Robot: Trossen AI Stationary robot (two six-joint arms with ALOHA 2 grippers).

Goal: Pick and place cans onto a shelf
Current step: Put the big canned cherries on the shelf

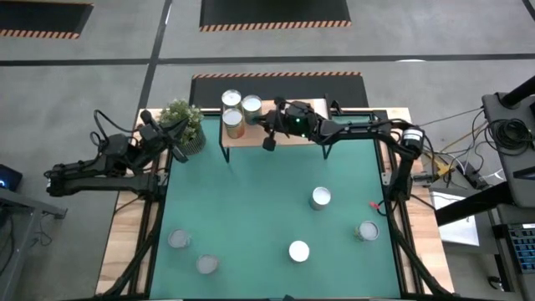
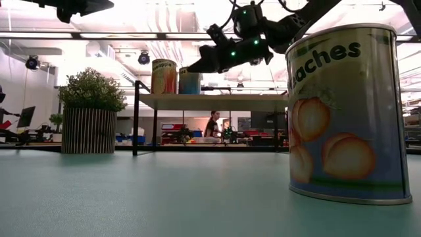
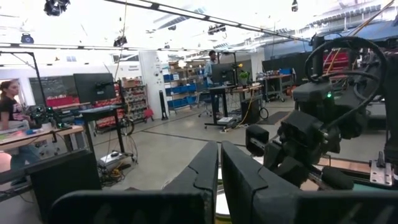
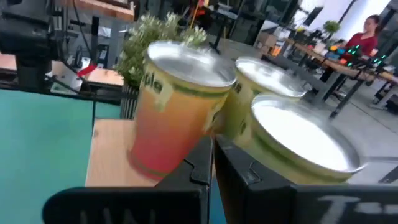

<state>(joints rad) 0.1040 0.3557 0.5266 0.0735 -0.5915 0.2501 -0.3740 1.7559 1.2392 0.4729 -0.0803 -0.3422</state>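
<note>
Three cans stand upright on the light-wood shelf (image 1: 251,136) at the table's far edge: one at the far left (image 1: 231,99), one beside it (image 1: 252,106), one nearer (image 1: 234,124). They fill the right wrist view, the orange-labelled can (image 4: 177,106) on the left. My right gripper (image 1: 269,134) is shut and empty, level, just right of these cans and above the shelf board (image 2: 210,101). My left gripper (image 1: 178,151) is shut and empty beside the potted plant. Several more cans stand upright on the green tabletop, among them one (image 1: 321,197) and a peach can (image 2: 345,112).
The potted plant (image 1: 184,127) stands left of the shelf at the table's far left. Loose cans stand near the front edge: two on the left (image 1: 178,240) (image 1: 206,264), one in the middle (image 1: 298,250) and one on the right (image 1: 368,231). People stand in the room behind.
</note>
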